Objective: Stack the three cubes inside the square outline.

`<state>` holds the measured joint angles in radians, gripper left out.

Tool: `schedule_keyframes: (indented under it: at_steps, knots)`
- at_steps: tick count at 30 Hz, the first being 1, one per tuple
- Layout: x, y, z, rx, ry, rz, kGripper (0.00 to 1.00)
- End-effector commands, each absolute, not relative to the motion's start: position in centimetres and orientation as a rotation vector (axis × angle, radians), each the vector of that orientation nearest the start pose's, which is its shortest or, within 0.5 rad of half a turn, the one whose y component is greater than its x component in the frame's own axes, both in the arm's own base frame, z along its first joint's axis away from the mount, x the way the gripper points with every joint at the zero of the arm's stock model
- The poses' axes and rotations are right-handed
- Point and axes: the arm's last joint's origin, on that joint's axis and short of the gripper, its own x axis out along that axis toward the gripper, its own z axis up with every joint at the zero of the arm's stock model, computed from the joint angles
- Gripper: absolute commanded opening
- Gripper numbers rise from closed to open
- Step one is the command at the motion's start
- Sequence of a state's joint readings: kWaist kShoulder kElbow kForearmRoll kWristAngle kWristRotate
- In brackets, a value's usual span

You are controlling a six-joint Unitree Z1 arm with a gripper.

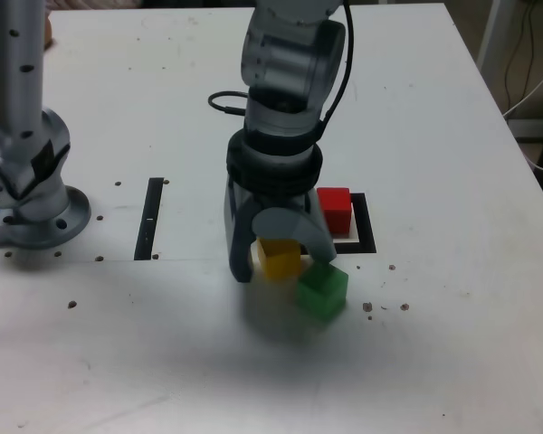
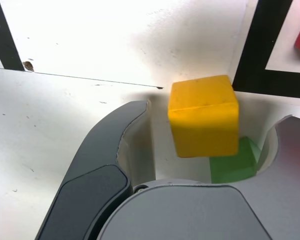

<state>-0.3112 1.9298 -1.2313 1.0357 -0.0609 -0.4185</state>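
Observation:
My gripper (image 1: 281, 262) points down at the table and is open, its two fingers on either side of the yellow cube (image 1: 279, 258). In the wrist view the yellow cube (image 2: 204, 115) stands between the fingers (image 2: 125, 135) with a gap on each side. The green cube (image 1: 322, 291) rests on the table just in front of the yellow one, towards the exterior view's right, and close to one fingertip. The red cube (image 1: 334, 208) sits inside the square outline (image 1: 360, 237), right behind the gripper. A corner of that outline (image 2: 255, 55) shows in the wrist view.
A straight narrow black strip (image 1: 151, 217) lies on the table at the exterior view's left of the gripper. The arm's base (image 1: 32, 203) stands at the far left. A black cable (image 1: 224, 101) runs behind the arm. Small dark specks dot the white table (image 1: 434, 362).

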Motion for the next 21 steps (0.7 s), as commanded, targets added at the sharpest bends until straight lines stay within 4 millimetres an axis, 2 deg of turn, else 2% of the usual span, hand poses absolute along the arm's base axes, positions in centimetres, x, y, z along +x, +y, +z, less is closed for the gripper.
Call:
schedule_keyframes:
  at_steps: [1, 6, 11, 15, 21]
  knots:
    - [28.3, -9.4, 21.3, -0.074, 1.781, 0.108, 0.8]
    - [26.8, -8.8, 24.2, -0.077, 1.73, 0.114, 0.81]
    - [25.4, -8.2, 26.5, -0.073, 1.678, 0.123, 0.87]
    - [25.0, -8.0, 27.1, -0.07, 1.658, 0.127, 0.92]
    - [25.1, -8.1, 26.7, -0.065, 1.67, 0.132, 0.94]
